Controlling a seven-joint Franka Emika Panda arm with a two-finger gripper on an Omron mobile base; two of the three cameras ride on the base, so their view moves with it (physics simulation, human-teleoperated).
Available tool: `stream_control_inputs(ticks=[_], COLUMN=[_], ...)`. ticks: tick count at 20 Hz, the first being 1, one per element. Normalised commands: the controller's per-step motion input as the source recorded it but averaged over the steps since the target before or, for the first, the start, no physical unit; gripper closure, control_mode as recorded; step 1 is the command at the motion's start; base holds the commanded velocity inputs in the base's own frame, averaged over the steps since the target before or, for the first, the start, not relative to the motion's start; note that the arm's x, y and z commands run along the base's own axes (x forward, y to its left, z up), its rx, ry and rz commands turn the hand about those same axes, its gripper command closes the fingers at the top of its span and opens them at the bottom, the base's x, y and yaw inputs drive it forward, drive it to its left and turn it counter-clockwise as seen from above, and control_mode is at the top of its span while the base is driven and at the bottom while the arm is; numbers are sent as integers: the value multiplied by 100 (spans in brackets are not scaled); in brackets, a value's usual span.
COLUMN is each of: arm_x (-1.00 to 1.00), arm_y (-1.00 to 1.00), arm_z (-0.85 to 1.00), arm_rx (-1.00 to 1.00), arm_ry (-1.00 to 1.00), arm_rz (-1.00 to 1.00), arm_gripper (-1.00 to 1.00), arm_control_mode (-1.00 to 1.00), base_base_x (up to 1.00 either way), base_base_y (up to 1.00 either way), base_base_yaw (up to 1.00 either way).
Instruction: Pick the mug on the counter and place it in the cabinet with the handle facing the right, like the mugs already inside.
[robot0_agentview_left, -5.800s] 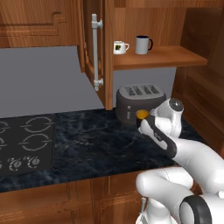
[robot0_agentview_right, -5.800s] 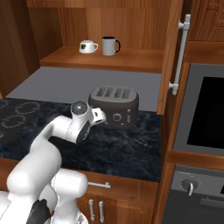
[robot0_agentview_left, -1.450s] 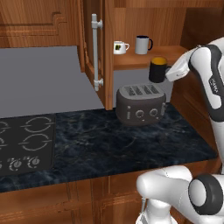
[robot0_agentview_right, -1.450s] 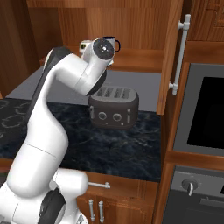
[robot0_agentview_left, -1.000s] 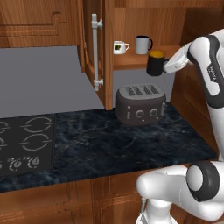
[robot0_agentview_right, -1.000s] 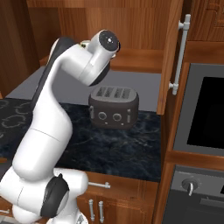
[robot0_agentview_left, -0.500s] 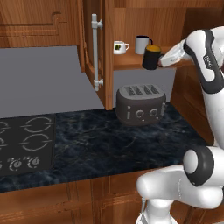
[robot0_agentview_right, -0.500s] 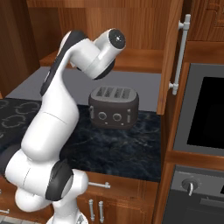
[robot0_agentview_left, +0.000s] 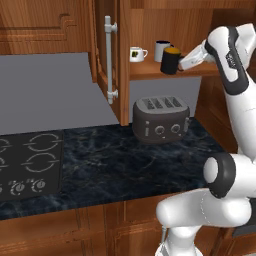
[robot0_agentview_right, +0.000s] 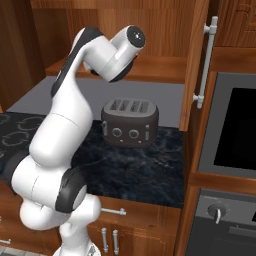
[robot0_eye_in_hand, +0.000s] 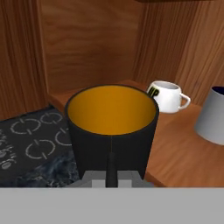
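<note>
I see the mug (robot0_agentview_left: 170, 61), black outside and orange-yellow inside, upright at the cabinet (robot0_agentview_left: 165, 20) shelf's near edge beside the grey mug (robot0_agentview_left: 161, 50), my gripper (robot0_agentview_left: 182, 63) closed on it from the right, its handle showing between the fingers.

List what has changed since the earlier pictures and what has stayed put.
The gripper took the mug off the counter beside the toaster, lifted it and carried it slightly right to the cabinet shelf edge. The white mug, grey mug, toaster and open door stayed.
</note>
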Motion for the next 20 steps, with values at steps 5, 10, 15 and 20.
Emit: stream_control_inputs(ticks=[5, 10, 15, 20], arm_x=[27, 26, 20, 15], arm_y=[0, 0, -3, -10], arm_z=[0, 0, 0, -8], arm_rx=[0, 0, 0, 0], arm_ry=[0, 0, 0, 0], arm_rz=[0, 0, 0, 0], arm_gripper=[100, 100, 100, 100], arm_control_mode=[-100, -100, -100, -100], base_base_x=[0, 0, 0, 0], base_base_y=[0, 0, 0, 0], base_base_yaw=[0, 0, 0, 0])
